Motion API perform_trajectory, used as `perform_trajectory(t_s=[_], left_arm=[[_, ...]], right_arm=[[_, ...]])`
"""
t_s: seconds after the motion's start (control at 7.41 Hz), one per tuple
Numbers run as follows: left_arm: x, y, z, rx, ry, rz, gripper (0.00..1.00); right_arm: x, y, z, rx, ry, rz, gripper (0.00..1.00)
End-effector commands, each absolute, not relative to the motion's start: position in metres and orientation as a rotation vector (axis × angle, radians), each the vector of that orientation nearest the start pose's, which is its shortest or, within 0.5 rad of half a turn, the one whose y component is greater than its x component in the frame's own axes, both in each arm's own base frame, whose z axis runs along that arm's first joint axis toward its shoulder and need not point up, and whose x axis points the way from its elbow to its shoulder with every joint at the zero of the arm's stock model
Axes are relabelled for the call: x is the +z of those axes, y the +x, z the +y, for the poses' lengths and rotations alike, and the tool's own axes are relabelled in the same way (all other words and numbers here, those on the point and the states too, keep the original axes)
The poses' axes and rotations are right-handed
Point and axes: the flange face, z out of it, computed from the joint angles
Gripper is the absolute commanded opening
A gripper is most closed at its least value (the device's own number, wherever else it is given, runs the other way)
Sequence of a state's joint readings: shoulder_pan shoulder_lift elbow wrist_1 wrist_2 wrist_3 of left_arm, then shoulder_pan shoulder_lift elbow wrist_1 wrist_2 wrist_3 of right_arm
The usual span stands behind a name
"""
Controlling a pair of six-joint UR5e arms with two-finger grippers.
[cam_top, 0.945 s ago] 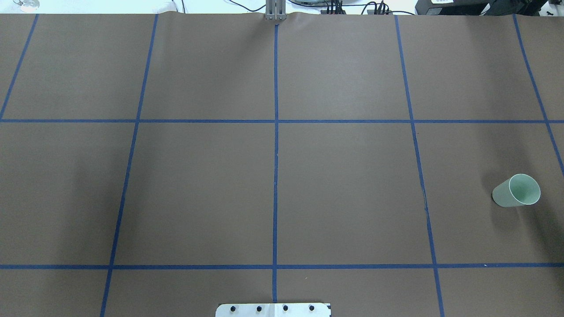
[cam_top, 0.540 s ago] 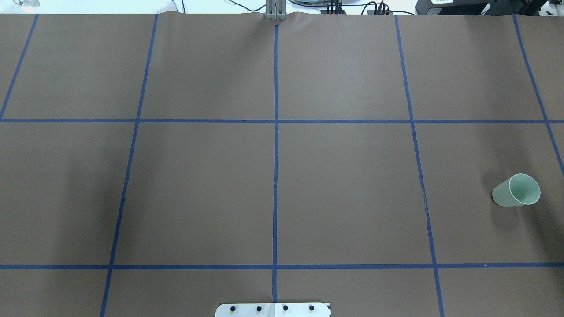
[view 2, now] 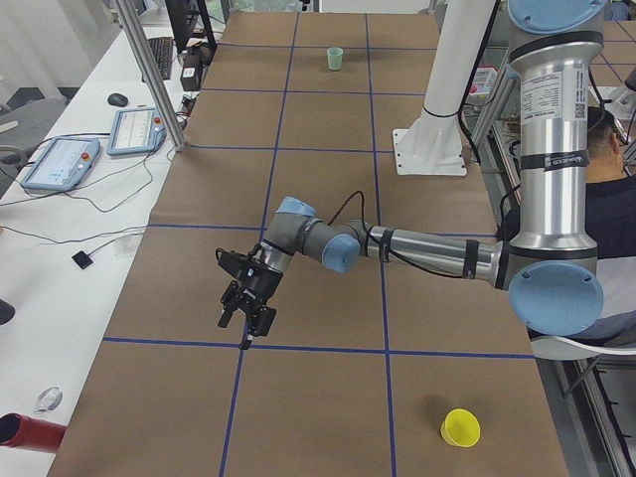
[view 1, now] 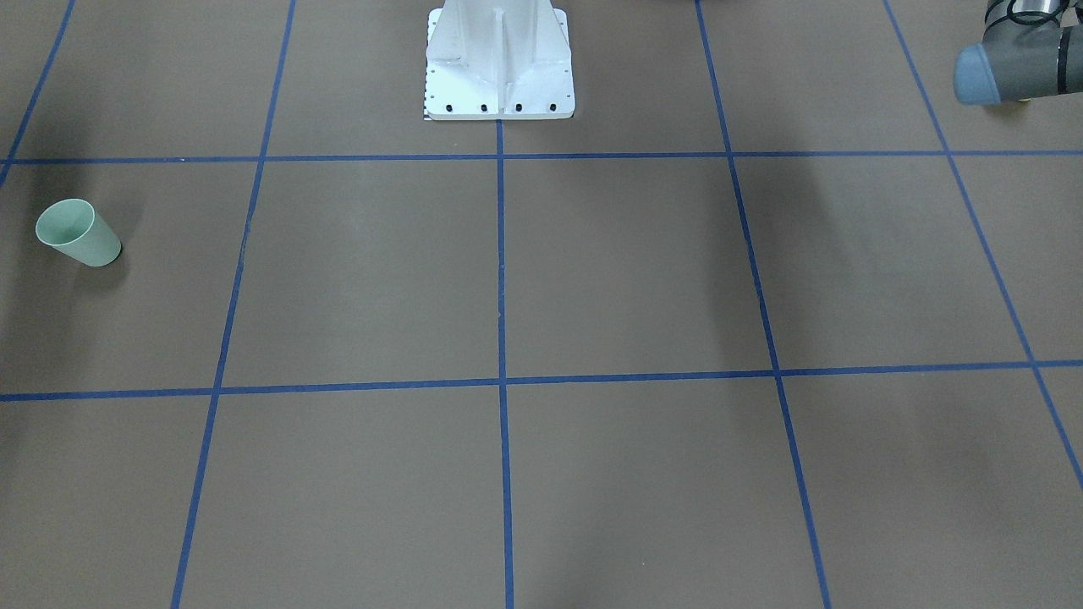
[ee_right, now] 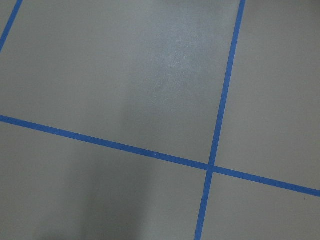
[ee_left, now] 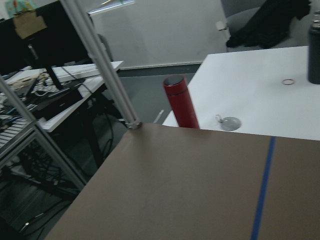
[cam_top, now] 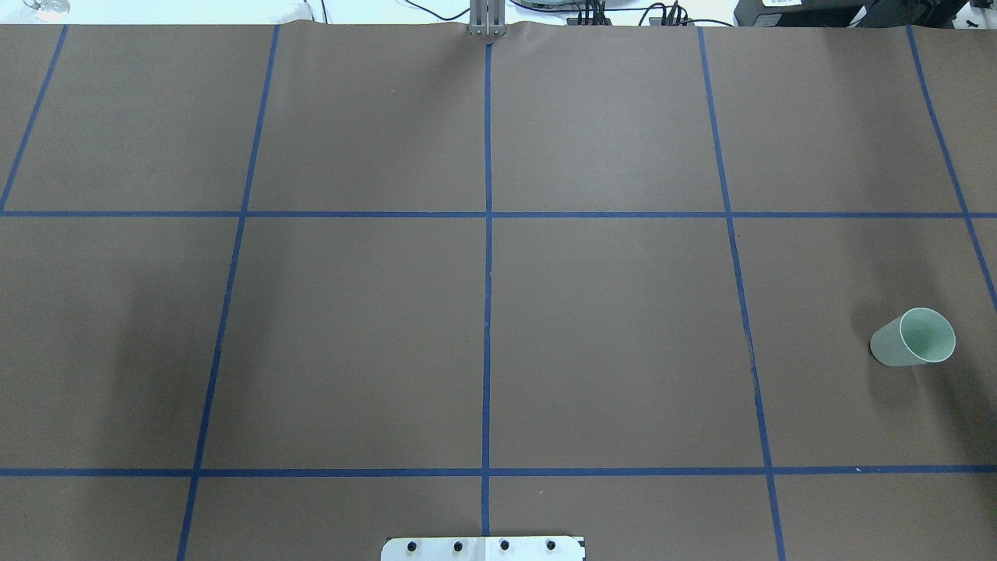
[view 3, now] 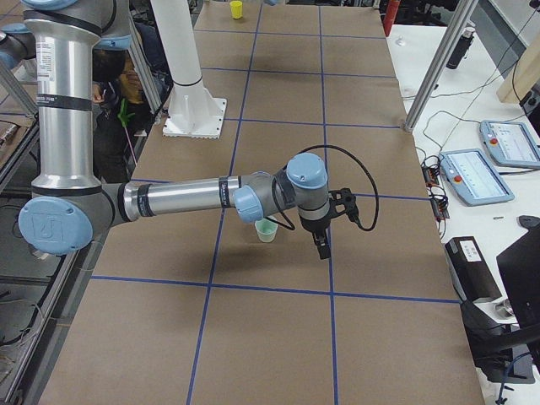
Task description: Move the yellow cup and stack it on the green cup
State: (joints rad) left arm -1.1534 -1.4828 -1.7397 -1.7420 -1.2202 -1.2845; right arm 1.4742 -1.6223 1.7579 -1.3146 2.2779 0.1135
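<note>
The green cup (cam_top: 913, 336) stands upright at the table's right side; it also shows in the front view (view 1: 78, 233), the left view (view 2: 335, 58) and the right view (view 3: 267, 229). The yellow cup (view 2: 460, 427) sits at the table's left end near the robot's side, also far off in the right view (view 3: 236, 8). My left gripper (view 2: 245, 323) hangs over the table, well away from the yellow cup. My right gripper (view 3: 321, 247) hangs high over the table, clear of the green cup. Both show only in side views; the left one is open, but I cannot tell the right one's state.
The white robot base (view 1: 499, 59) stands at the middle of the near edge. A red bottle (ee_left: 180, 102) stands just beyond the table's far edge, near the left end. A metal post (view 2: 149, 70) and teach pendants (view 2: 60, 159) line the far side. A person (view 2: 606, 199) sits behind the robot.
</note>
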Motion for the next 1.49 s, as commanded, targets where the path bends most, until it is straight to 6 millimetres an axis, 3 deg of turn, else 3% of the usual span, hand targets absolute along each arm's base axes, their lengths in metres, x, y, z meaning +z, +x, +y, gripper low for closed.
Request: perform_trajectory(t_s=[0.0, 0.14, 0.54, 0.95, 1.22, 1.35], left_arm=[[0.646, 0.03, -0.48, -1.128, 0.318, -0.224, 1.0], [0.666, 0.027, -0.46, -1.216, 0.308, -0.293, 1.0], [0.702, 0.037, -0.417, -1.337, 0.229, -0.58, 1.0], [0.763, 0.056, -0.367, -1.464, 0.123, -0.863, 1.0], [0.783, 0.069, -0.334, -1.553, 0.011, -1.037, 1.0], [0.785, 0.086, -0.319, -1.581, -0.03, -1.095, 1.0]], right_arm=[[0.568, 0.021, -0.491, -0.123, 0.297, -0.733, 1.0], [0.568, 0.021, -0.489, -0.124, 0.296, -0.733, 1.0], [0.565, 0.021, -0.489, -0.13, 0.305, -0.733, 1.0], [0.564, 0.02, -0.49, -0.136, 0.307, -0.733, 1.0], [0.564, 0.02, -0.489, -0.14, 0.309, -0.732, 1.0], [0.563, 0.02, -0.49, -0.141, 0.311, -0.732, 1.0]])
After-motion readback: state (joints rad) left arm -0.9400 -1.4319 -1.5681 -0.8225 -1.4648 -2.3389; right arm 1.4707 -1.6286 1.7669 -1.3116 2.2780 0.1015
